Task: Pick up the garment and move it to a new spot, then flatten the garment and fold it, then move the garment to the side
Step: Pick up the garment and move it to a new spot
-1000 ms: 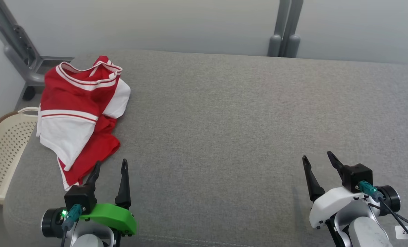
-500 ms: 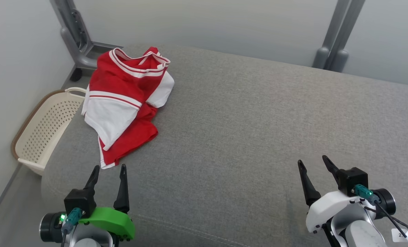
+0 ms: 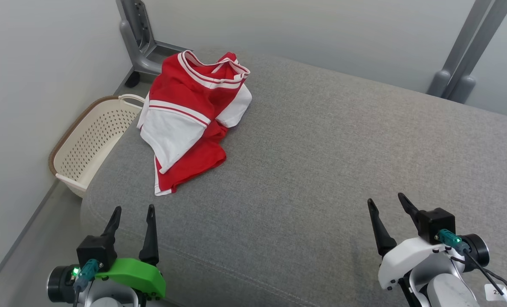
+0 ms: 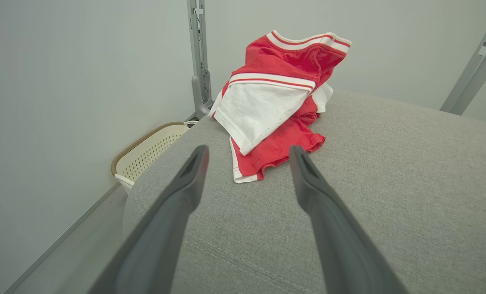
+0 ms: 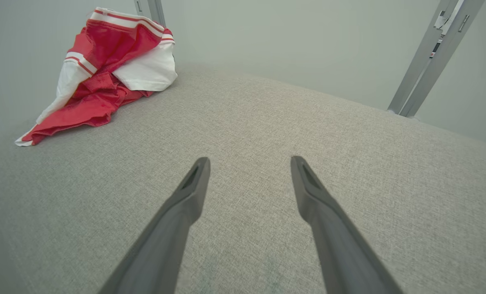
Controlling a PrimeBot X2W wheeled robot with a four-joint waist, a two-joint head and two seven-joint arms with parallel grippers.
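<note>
Progress: none yet, I'd say | garment (image 3: pixel 193 123) lies crumpled at the grey cushion's (image 3: pixel 321 170) far-left corner | left gripper (image 3: pixel 134 208) jaws spread, empty, short of it | right gripper (image 3: pixel 385 198) jaws spread, empty | to do: pick, move, flatten, fold, set aside

a wide grey fabric cushion (image 3: pixel 321 149) spans the middle. pale walls (image 3: pixel 44 64) stand left and far. a cream perforated basket (image 3: pixel 87 140) sits on the grey floor (image 3: pixel 27 243) at left. grey metal posts (image 3: pixel 136 30) rise far behind.

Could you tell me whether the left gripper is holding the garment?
No, the left gripper hangs open short of the garment, which lies crumpled on the grey cushion.
</note>
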